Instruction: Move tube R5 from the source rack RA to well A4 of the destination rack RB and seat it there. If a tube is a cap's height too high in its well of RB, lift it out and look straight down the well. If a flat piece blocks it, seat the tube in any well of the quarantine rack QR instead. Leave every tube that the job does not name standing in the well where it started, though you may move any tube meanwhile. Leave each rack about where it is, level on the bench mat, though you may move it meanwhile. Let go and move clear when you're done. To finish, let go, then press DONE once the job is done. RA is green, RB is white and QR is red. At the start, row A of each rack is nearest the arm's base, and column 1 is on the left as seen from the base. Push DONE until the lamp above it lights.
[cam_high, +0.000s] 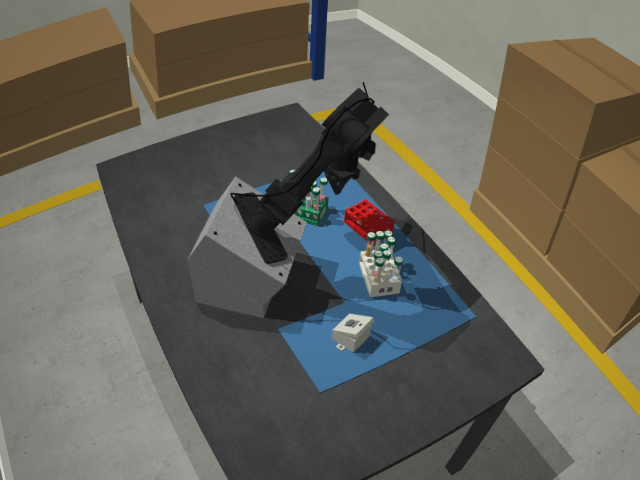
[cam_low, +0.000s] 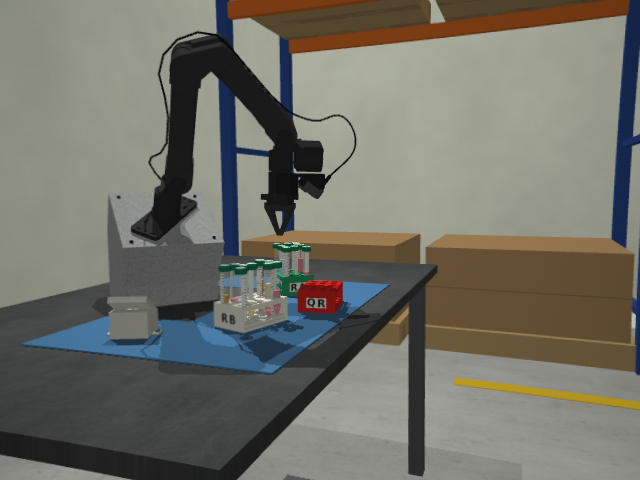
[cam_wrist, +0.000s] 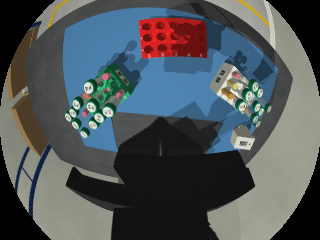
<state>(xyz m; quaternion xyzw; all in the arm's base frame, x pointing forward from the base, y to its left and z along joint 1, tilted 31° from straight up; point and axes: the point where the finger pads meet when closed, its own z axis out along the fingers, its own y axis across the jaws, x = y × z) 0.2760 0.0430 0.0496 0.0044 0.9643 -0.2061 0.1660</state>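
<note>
My gripper (cam_high: 338, 191) (cam_low: 279, 233) (cam_wrist: 160, 121) is shut and empty, pointing down high above the bench. The green rack RA (cam_high: 312, 218) (cam_low: 285, 287) (cam_wrist: 128, 91) holds several green-capped tubes; the cap labels are too small to read surely, so I cannot tell which is R5. The white rack RB (cam_high: 383, 290) (cam_low: 238, 323) (cam_wrist: 219, 86) also holds several green-capped tubes; whether well A4 is filled is not clear. The red rack QR (cam_high: 379, 226) (cam_low: 301, 305) (cam_wrist: 172, 43) holds no tubes. The pale DONE box (cam_high: 347, 334) (cam_low: 132, 324) (cam_wrist: 242, 136) shows no lit lamp.
The blue mat (cam_high: 320, 369) (cam_low: 77, 343) (cam_wrist: 165, 95) lies under the racks and the box. QR stands between RA and RB, farther from the arm's base. The grey base block (cam_high: 232, 289) (cam_low: 165, 276) stands behind the mat. The arm's shadow falls across part of QR.
</note>
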